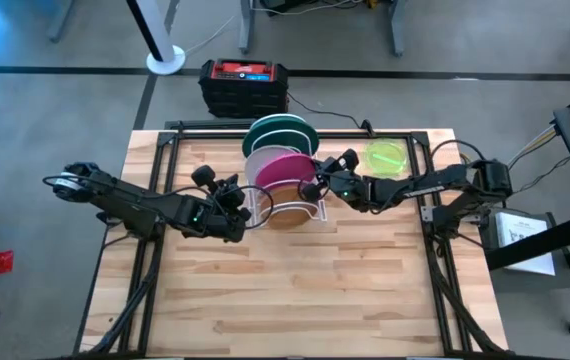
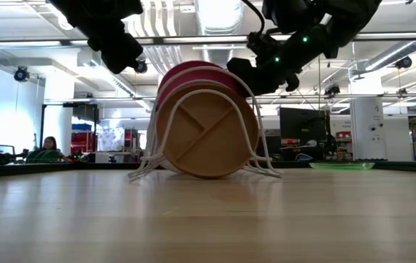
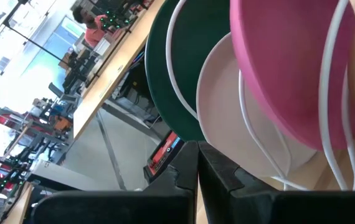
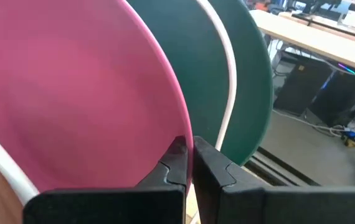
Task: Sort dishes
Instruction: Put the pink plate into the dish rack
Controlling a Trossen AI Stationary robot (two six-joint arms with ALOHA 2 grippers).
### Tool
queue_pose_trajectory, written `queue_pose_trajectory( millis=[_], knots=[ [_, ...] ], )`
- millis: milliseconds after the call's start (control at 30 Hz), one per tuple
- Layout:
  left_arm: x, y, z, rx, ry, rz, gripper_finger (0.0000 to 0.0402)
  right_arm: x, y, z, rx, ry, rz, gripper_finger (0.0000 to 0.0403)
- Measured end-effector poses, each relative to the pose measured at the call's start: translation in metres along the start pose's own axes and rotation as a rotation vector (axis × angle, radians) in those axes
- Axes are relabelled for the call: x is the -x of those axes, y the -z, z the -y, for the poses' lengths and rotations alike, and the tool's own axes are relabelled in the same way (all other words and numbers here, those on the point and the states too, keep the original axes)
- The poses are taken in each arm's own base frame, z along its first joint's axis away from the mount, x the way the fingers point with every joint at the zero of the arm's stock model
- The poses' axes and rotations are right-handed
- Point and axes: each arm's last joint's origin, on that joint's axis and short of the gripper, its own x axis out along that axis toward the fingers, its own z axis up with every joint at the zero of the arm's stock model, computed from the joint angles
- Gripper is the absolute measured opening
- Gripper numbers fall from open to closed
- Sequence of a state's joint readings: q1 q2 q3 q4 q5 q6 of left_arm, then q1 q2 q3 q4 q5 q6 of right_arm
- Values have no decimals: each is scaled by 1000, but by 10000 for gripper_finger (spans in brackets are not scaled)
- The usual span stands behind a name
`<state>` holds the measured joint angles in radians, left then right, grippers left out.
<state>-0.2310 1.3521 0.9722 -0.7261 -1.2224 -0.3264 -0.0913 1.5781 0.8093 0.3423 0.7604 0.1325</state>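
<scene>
Wooden table in an open workshop; both jaws clenched beside racked plates.

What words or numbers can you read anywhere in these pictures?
None can be read.
Red and black box behind the table: label too small.
White paper beside the right arm: print too blurred.
Pink plate, green plate and wire rack: no writing.

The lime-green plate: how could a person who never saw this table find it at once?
Find the white wire rack at the table's far middle, holding upright plates. On the right arm's side of it, the lime-green plate lies flat on the wood, alone. It is smaller, translucent, and the only plate outside the rack.
</scene>
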Motion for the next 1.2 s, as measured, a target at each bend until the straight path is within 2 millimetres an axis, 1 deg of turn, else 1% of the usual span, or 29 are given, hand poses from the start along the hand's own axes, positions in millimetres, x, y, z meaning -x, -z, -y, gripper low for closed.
queue_pose_trajectory(
  millis=[300, 467, 633, 967, 1200],
  knots=[
    [0, 0, 0, 0, 1, -1, 0, -5, 9, -8, -9, -6, -21, 0],
    [0, 0, 0, 0, 2, 0, 0, -4, 9, -8, -6, -11, -21, 4],
    [0, 0, 0, 3, 5, -1, 0, -1, 6, -7, 6, -39, -24, 27],
    [0, 0, 1, 1, 10, -4, 0, 1, 7, -8, 0, -98, -45, 73],
    [0, 0, 1, 6, 10, -4, 0, 2, 7, -9, 10, -104, -44, 105]
  ],
)
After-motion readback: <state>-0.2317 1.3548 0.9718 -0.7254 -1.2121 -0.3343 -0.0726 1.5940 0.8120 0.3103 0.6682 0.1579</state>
